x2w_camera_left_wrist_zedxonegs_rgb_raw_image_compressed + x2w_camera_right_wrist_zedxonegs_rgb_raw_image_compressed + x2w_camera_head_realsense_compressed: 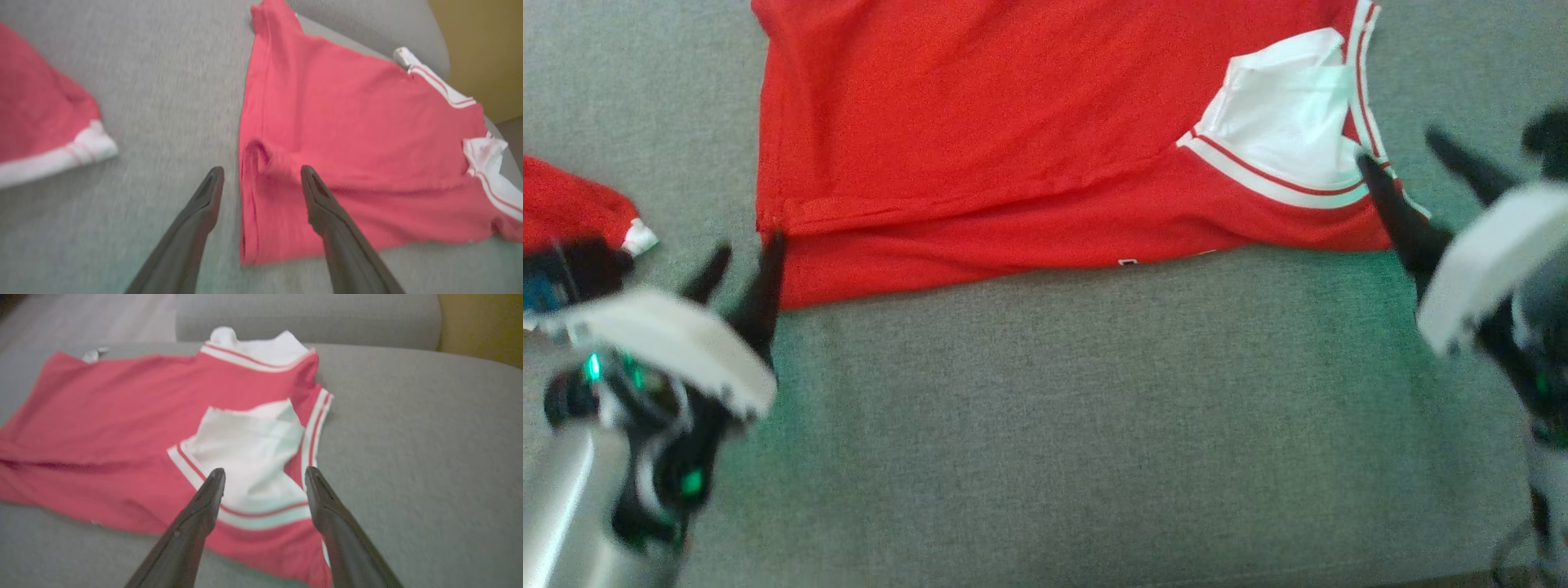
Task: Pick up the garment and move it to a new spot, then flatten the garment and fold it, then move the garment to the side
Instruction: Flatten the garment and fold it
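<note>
Quick update from me: the garment (pixel 1013 139) is lying spread out on the grey cushion (pixel 1094 425). Its near edge is folded over, and the white striped trim (pixel 1282 175) sits toward my right side.

My left gripper (pixel 750 245) has its fingers spread wide with nothing in them, right at the garment's near left corner. In the left wrist view one finger is over the red fabric and the other over bare cushion, with the hem edge running between them.

My right gripper (pixel 1398 147) is spread just as wide and is empty too, down at the trim end. One fingertip overlaps the white part, and the other sits right at the garment's edge by the cushion. I honestly can't tell if any of the tips actually touch the cloth, it's all a bit blurry.

Off to my left there's another red piece (pixel 572 208) with a white cuff. It lies apart from the garment, with bare cushion between them.
</note>
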Robot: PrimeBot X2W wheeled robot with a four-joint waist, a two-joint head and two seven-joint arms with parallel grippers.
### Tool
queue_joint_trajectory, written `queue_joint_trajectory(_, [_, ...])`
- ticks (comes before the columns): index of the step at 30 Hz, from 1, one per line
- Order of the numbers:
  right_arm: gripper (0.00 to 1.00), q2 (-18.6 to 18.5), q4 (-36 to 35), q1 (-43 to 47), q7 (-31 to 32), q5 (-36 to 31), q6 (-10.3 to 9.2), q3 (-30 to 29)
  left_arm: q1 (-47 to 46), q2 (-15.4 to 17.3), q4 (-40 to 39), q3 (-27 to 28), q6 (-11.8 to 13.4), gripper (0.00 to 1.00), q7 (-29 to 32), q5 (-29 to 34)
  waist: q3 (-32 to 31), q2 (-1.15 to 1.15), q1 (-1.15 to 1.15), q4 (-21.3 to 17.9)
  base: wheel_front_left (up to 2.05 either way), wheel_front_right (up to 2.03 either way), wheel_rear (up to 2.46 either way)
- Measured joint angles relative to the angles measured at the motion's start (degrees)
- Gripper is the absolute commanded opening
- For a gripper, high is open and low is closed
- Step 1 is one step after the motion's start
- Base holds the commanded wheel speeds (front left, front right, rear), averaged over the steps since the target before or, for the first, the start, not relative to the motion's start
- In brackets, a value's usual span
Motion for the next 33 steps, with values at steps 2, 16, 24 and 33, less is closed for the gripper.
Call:
queue_joint_trajectory(2, [1.0,-2.13,-1.64,5.06,-0.05,-1.13,0.0,0.01,4.78,0.86,-1.59,-0.1,-0.01,1.0,-0.49,0.57,-0.55,0.0,-0.01,-0.24,0.0,0.0,0.0])
queue_joint_trajectory(16, [1.0,-1.63,1.93,5.52,-0.94,-4.76,0.0,-3.5,3.7,2.25,-0.34,-0.48,-0.01,1.0,-2.37,3.92,3.42,0.0,0.01,0.12,0.0,0.0,0.0])
queue_joint_trajectory(24, [1.0,-1.85,6.14,3.27,0.23,-4.98,0.0,0.2,1.45,3.26,1.02,-1.92,-1.51,1.0,-0.93,4.91,4.39,0.0,0.01,-0.19,0.0,0.0,0.0])
queue_joint_trajectory(33, [1.0,-3.36,9.28,0.95,1.48,-4.45,0.0,2.38,0.97,4.63,-0.32,-4.39,-3.05,1.0,2.35,4.91,3.7,0.0,0.01,-0.21,0.0,0.0,0.0])
